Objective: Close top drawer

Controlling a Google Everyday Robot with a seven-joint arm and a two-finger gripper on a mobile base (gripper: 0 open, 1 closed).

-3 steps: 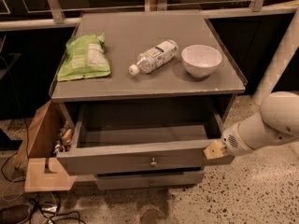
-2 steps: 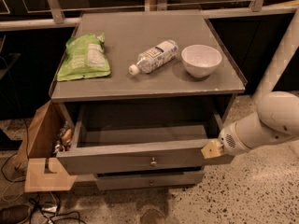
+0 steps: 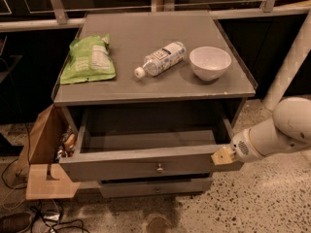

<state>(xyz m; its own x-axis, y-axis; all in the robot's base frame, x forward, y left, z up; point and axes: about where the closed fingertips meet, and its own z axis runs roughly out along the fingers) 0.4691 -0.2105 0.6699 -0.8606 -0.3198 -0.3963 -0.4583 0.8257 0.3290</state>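
The top drawer (image 3: 141,165) is pulled out of the grey cabinet, its deep box empty, with one small round metal knob (image 3: 159,168) at the centre of its front panel. My gripper (image 3: 222,156) is at the right end of that front panel, touching its right corner. The white arm (image 3: 277,132) comes in from the right. A slimmer lower drawer (image 3: 155,187) sits shut below.
On the cabinet top (image 3: 146,76) lie a green snack bag (image 3: 89,59), a plastic bottle (image 3: 160,58) on its side and a white bowl (image 3: 210,62). A cardboard box (image 3: 43,152) with clutter stands at the left; cables (image 3: 48,220) lie on the floor.
My gripper has stayed at about the same place on the drawer's right front corner. The drawer looks about as far out as before.
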